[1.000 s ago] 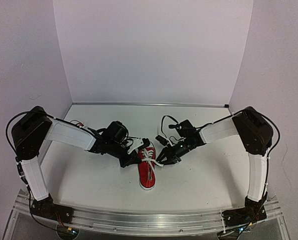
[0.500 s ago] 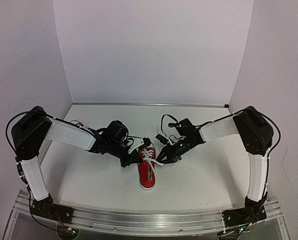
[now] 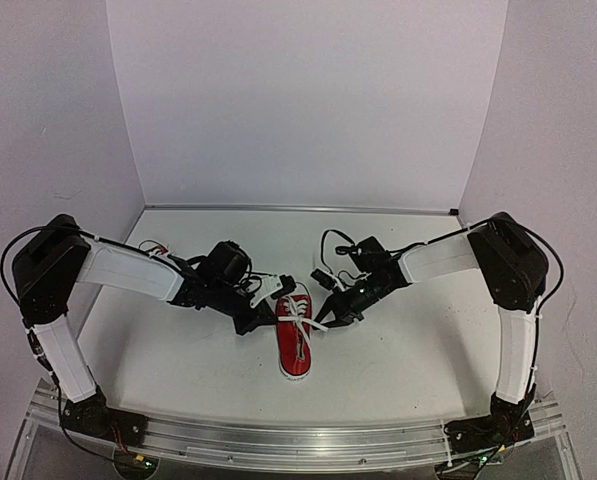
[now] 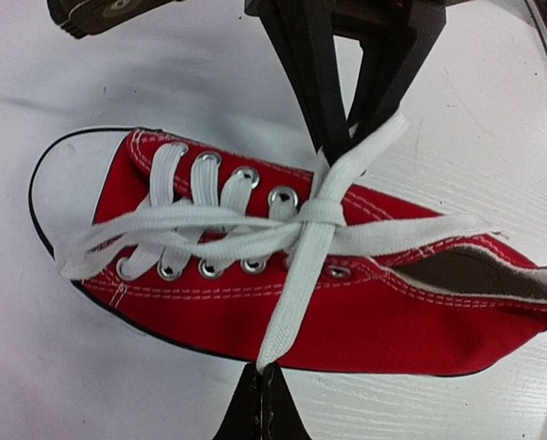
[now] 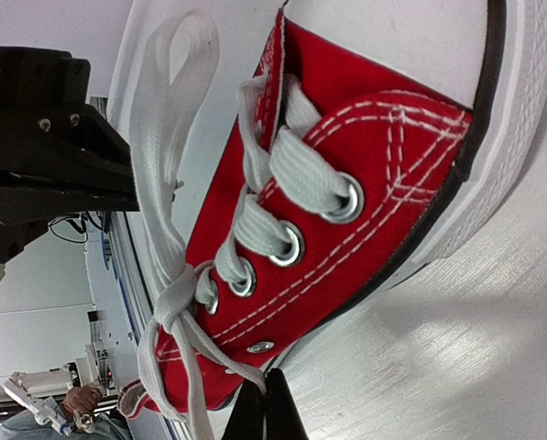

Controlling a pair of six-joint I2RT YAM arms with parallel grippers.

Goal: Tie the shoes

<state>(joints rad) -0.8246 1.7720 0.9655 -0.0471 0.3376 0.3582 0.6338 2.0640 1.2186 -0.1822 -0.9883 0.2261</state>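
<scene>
From above, one red sneaker (image 3: 296, 345) lies in the middle of the bench (image 3: 178, 350), toe cap toward the far wall and heel toward the near edge; I see no second shoe. My left hand (image 3: 261, 318) sits just left of its upper eyelets and my right hand (image 3: 325, 321) just right of them. In my left wrist view the fingers (image 4: 259, 408) are closed flat on the left lace end (image 4: 296, 293), which runs straight up to a knot (image 4: 321, 211) over the top eyelets. Beyond it the right hand pinches the right lace end (image 4: 365, 151), and a slack loop (image 4: 81, 252) trails toward the toe cap. In my right wrist view my fingers are likewise shut on that right end, the strand taut to the knot, with the loop reaching over the laces toward the toe cap. I judge I am cinching this knot, both ends gripped. The next move calls for drawing my hands apart evenly and low, because nothing pins the sneaker and a lopsided pull would drag or roll it. Whether that loop is a finished bow half I cannot tell.
</scene>
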